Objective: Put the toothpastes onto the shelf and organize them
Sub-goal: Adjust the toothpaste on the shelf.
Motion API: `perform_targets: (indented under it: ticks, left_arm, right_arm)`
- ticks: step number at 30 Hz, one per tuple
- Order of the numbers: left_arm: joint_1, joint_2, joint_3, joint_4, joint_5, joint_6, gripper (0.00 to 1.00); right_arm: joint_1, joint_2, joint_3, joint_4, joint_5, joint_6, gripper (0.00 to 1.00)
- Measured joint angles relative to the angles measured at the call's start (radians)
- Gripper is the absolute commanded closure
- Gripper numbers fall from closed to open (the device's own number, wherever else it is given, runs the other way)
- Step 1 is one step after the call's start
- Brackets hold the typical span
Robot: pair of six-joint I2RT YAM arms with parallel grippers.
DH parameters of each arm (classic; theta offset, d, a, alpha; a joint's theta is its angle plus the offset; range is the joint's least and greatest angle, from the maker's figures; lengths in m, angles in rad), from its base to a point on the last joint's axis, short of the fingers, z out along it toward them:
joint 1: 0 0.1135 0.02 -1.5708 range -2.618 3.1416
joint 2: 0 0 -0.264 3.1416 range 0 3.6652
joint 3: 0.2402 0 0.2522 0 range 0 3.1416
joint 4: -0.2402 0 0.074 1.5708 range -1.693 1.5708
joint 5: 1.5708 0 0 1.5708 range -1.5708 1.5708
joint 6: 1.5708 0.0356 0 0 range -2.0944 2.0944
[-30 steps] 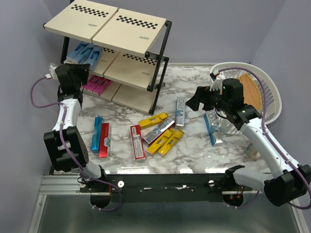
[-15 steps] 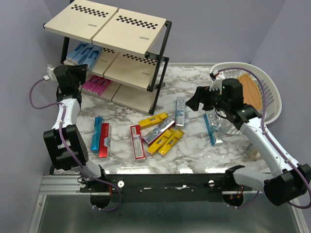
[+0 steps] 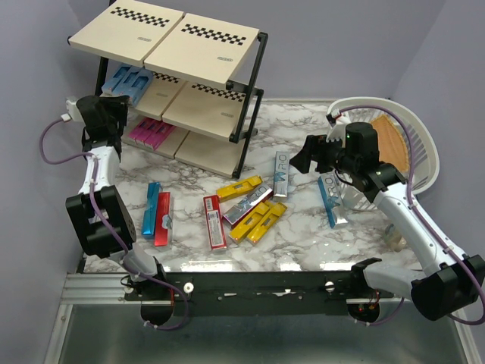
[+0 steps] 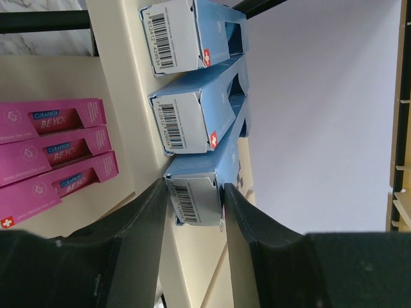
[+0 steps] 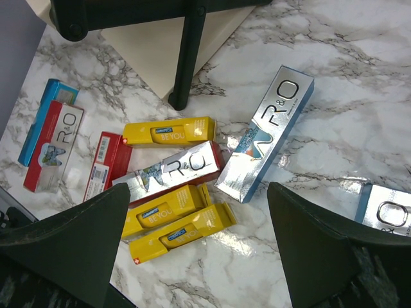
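Left jaws narrow, clamped on the barcode end of a light blue toothpaste box [image 4: 192, 202]. It's on the shelf [image 3: 206, 111], middle tier, left board, close beside two more light blue boxes [image 4: 186, 119] lying parallel to it. Three pink boxes [image 4: 51, 163] sit in a row on the bottom tier below.

Right jaws wide, holding nothing, hanging over the desk [image 3: 303, 227] above the loose pile:
- A silver R&O box [image 5: 266, 135] lies at an angle, with a yellow box [image 5: 170, 131] just beside it near the shelf foot.
- A second silver R&O box [image 5: 176, 168] touches a red box [image 5: 103, 168] at one end.
- Two more yellow boxes [image 5: 160, 208] lie side by side, nearer me.
- Off left, a blue box [image 5: 42, 115] and a red R&O box [image 5: 54, 147] lie parallel and touching.
- A blue R&O box [image 3: 327, 201] lies at the rim of the white basket [image 3: 420, 152], which has a wooden board [image 3: 390, 140] inside.
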Motion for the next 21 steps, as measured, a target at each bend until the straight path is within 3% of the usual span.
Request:
perform_targets:
  ticks: [10, 21]
  left_arm:
    - [0.014, 0.015, 0.016, -0.031, 0.0, 0.024, 0.31]
    - [0.026, -0.029, 0.029, -0.109, 0.006, 0.074, 0.32]
  right_arm:
    - [0.0, 0.0, 0.0, 0.0, 0.003, -0.002, 0.04]
    - [0.0, 0.0, 0.0, 0.0, 0.011, -0.011, 0.04]
